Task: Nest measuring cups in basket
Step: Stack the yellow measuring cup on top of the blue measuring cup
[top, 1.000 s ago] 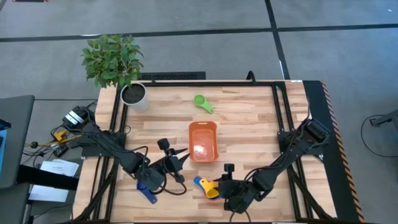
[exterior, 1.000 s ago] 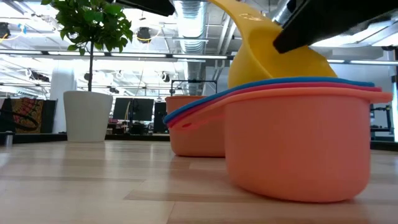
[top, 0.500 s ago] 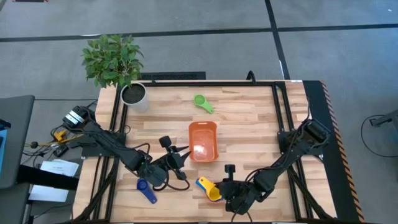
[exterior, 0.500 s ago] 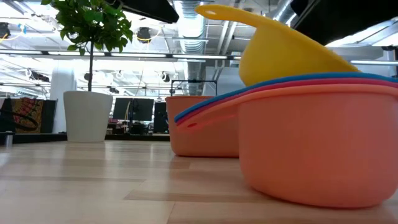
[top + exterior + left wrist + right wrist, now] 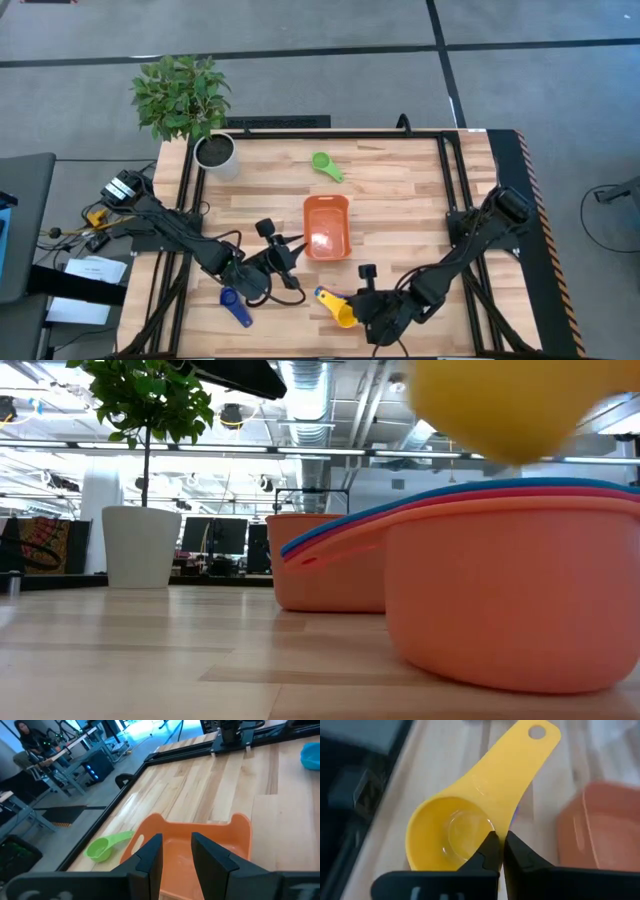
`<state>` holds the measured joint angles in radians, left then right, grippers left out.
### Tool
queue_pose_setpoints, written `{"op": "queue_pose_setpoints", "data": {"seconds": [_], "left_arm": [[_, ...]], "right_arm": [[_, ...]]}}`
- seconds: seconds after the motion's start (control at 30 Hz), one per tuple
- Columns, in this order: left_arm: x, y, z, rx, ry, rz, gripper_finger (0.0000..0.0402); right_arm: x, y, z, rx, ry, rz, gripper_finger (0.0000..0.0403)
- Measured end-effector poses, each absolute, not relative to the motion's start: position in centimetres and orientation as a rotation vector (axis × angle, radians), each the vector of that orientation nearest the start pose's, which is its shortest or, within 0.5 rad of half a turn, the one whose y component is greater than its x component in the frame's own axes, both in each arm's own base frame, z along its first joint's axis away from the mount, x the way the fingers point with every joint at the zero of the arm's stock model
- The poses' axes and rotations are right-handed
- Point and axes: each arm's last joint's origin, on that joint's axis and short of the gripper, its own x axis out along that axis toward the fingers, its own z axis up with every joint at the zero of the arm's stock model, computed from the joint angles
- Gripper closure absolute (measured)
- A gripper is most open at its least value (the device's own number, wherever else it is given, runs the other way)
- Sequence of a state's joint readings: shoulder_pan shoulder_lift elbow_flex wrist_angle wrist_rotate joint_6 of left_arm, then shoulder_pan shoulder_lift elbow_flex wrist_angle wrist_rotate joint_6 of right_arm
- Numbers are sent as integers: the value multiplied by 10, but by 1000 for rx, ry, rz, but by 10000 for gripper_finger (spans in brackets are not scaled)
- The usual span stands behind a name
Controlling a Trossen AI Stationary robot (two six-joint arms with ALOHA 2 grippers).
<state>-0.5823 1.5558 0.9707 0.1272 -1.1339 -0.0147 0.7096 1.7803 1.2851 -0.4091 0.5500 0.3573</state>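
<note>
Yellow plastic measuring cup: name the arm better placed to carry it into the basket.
Right. The right gripper is shut on the yellow plastic measuring cup; the left gripper holds nothing.

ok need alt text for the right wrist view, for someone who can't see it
The right gripper is shut on the rim of a yellow measuring cup, whose flat handle, with a hole at its end, points away from the camera over the wooden table. Part of the orange basket shows to one side.

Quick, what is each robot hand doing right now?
Left gripper: open, holding nothing, near the orange basket.
Right gripper: shut on the yellow measuring cup.
</note>
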Motion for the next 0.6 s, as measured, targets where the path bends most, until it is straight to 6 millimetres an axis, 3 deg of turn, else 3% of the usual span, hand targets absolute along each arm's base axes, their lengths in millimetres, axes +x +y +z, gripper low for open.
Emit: {"op": "queue_pose_setpoints", "data": {"seconds": [0.23,0.6], "left_arm": [[285,-156,244,321,313,548,308],[281,-154,237,318,354,556,308]], "right_arm": [[305,218,226,-9,892,180,381],[320,195,224,104,970,228,380]]}}
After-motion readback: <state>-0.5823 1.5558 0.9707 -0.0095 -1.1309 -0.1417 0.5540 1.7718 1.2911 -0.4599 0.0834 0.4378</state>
